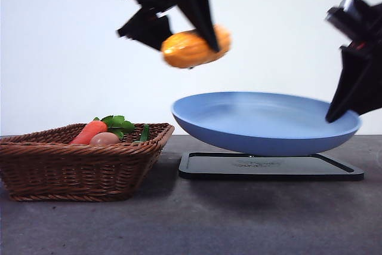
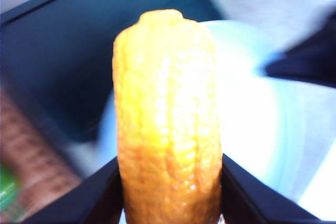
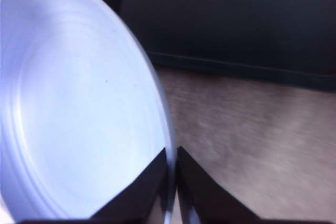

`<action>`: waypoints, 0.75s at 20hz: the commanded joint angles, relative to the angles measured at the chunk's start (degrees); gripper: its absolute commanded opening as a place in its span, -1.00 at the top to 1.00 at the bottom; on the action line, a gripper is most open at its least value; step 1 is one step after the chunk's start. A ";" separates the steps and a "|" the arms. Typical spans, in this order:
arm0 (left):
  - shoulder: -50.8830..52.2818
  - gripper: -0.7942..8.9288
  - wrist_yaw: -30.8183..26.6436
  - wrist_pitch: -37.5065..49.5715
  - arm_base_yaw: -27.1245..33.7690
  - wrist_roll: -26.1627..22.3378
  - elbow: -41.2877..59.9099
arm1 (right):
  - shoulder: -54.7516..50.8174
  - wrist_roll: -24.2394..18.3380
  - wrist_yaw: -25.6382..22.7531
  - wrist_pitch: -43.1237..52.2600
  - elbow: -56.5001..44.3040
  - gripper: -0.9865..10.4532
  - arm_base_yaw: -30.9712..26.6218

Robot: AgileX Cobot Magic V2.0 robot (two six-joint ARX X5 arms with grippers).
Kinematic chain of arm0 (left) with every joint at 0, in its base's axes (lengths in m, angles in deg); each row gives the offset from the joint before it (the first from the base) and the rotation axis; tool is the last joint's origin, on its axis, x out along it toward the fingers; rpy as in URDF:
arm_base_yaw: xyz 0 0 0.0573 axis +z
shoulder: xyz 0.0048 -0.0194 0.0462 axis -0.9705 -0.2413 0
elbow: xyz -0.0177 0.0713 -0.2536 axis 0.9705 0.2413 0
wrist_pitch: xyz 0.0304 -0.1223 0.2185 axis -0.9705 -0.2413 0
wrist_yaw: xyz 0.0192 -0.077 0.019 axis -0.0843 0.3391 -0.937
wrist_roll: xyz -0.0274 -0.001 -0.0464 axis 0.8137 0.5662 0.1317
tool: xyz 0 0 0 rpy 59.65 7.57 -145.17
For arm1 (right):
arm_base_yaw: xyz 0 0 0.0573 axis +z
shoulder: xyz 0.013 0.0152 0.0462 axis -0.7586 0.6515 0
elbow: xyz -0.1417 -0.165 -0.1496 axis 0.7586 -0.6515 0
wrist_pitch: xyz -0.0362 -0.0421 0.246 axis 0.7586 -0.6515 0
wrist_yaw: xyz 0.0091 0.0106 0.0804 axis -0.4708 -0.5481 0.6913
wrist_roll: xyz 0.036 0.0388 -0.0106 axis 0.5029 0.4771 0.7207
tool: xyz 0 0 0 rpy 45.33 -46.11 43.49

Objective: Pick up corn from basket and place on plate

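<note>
One corn [image 1: 190, 48] is clamped between the jaws of the left gripper [image 1: 179, 25], held up in the air with its long axis sticking straight out ahead of the jaws. The one blue plate [image 1: 262, 120] sits below and a bit past that gripper, so the drop looks to be mostly forward and down. The plate's rim is pinched by the right gripper [image 3: 172, 153], jaws nearly closed on it, and the plate is held over one black tray [image 1: 268, 168]. One basket [image 1: 80, 165] is left beside it with one carrot [image 1: 88, 132] and one egg-shaped item [image 1: 105, 139] inside.
</note>
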 commanded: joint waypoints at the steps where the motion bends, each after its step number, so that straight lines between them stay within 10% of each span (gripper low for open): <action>1: -0.68 0.44 -0.46 1.88 -3.30 -0.50 -1.20 | 2.23 2.67 3.34 2.27 1.11 0.82 0.04; 15: -11.47 0.15 -1.84 0.66 -7.21 -3.80 -1.20 | 2.47 3.67 4.74 3.72 1.22 0.82 0.04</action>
